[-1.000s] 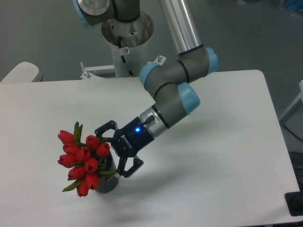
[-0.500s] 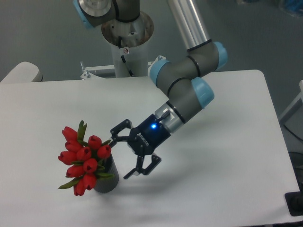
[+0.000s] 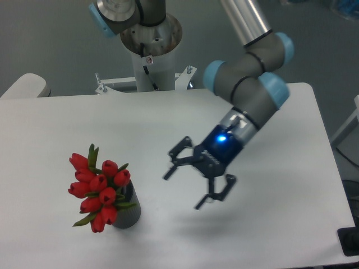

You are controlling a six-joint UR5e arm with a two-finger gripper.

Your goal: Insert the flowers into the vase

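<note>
A white table (image 3: 269, 235) fills most of the frame, its rounded far corner at the right and its near edge running out at the bottom. Above it, a grey robot arm (image 3: 249, 92) with pale blue joint caps reaches down from the top centre, bending at an elbow in the upper right before angling toward the middle of the picture. The arm's round metal base column (image 3: 151, 39) stands at the top, just behind the table's far edge, with a small bracket beside it.

At the end of the arm, a black two-finger gripper (image 3: 188, 189) hangs over the table right of centre, a blue light glowing on its wrist. Its fingers are spread wide apart and hold nothing; a soft shadow lies on the tabletop beneath them.

Well apart from the gripper, in the lower left of the frame, the flowers (image 3: 96, 188) stand in the vase (image 3: 128, 213). The bunch of red closed tulip buds, with a few green leaves poking out, leans toward the left and spills over the vase's rim, hiding most of its opening. The vase, a small dark grey cylinder, sits upright on the table with only its right side and lower wall in view.

A pale rounded object (image 3: 23, 86) shows at the far left edge, behind the table.
</note>
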